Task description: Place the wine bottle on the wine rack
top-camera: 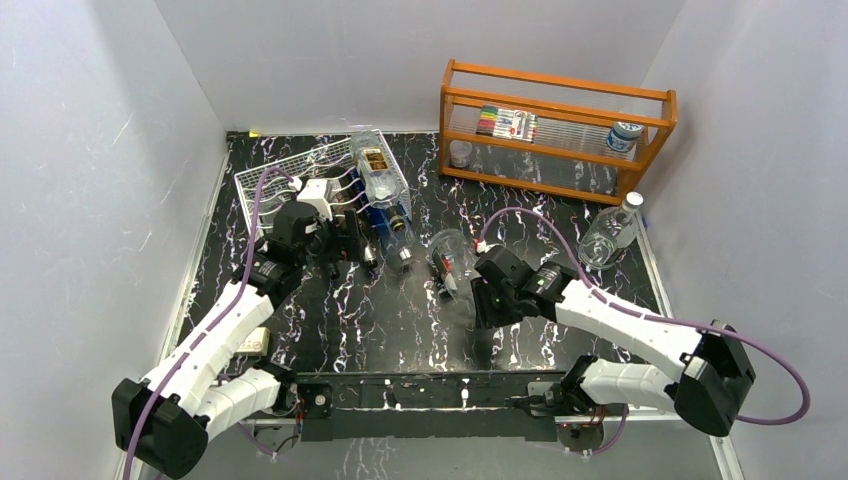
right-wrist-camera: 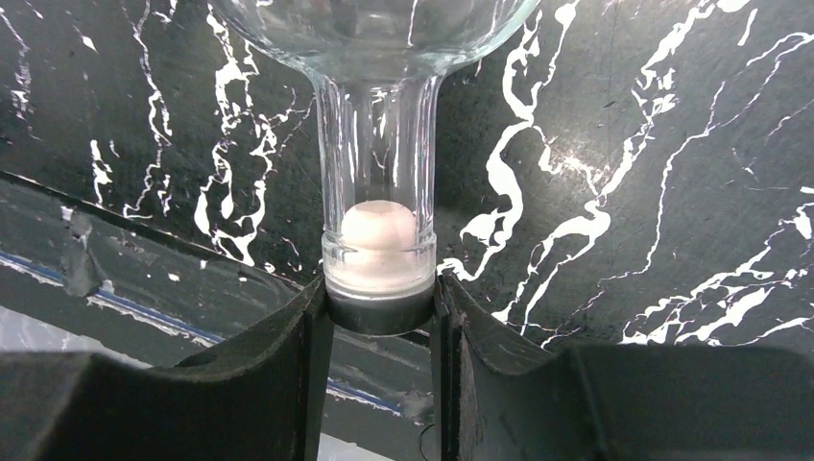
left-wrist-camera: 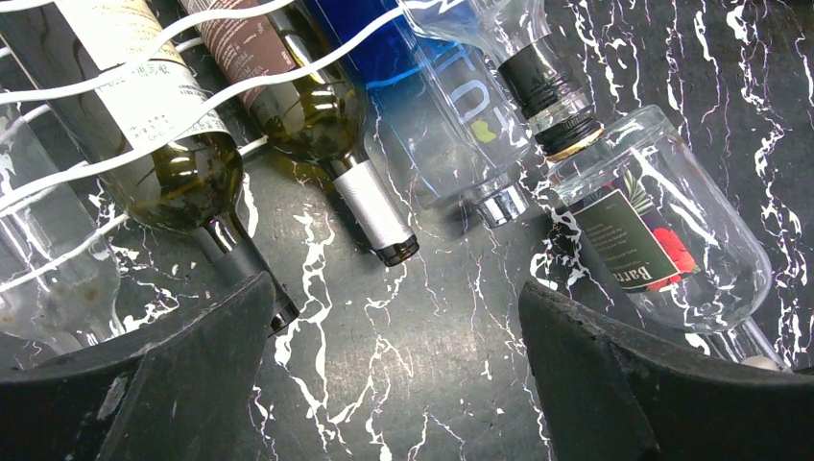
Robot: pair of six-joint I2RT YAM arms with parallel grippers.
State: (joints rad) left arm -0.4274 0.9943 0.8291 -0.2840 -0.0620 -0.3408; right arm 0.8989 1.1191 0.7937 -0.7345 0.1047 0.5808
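The wine bottle (top-camera: 452,256) is clear glass with a dark label and lies on the black marble table, right of the white wire wine rack (top-camera: 268,182). My right gripper (top-camera: 470,292) is shut on its capped neck end; the right wrist view shows both fingers (right-wrist-camera: 312,327) pressed against the cap (right-wrist-camera: 379,288) below the glass neck (right-wrist-camera: 377,134). My left gripper (top-camera: 335,247) is open and empty, just in front of the rack. In the left wrist view it (left-wrist-camera: 394,293) hovers over bare table, with the clear bottle (left-wrist-camera: 672,230) at right and the rack wires (left-wrist-camera: 192,115) at upper left.
The rack holds several bottles: a green one with a white label (left-wrist-camera: 163,144), one with a silver foil neck (left-wrist-camera: 370,206), a blue one (left-wrist-camera: 422,106). An orange wooden shelf (top-camera: 555,95) stands at the back right. A clear plastic bottle (top-camera: 610,235) is beside it.
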